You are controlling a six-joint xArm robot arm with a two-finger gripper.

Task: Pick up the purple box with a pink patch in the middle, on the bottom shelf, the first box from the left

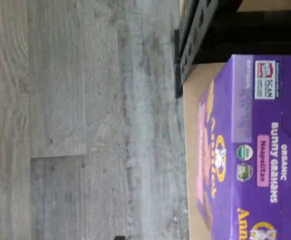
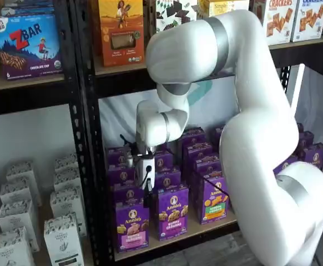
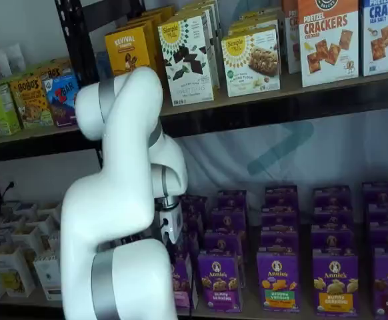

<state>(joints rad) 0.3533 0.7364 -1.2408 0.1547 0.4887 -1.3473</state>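
The purple box (image 2: 131, 226) stands at the front left of the bottom shelf (image 2: 201, 231), with a pink band on its front. In the wrist view its top and front fill one side (image 1: 258, 160), with a pink "Neapolitan" patch, on the tan board (image 1: 194, 150). My gripper (image 2: 148, 187) hangs in front of the shelf, near that box. Its white body shows, but its black fingers are too dark against the boxes to show a gap. In a shelf view the gripper (image 3: 173, 241) is beside my arm, which hides most of the purple box (image 3: 182, 285).
More purple cartons fill the shelf: one directly to the right (image 2: 172, 213), and one with a green label (image 2: 212, 200). A black rack upright (image 2: 86, 144) stands left of the box, with white cartons (image 2: 61, 238) beyond it. The upper shelf (image 2: 122, 69) is overhead. Grey floor (image 1: 85, 120) lies below.
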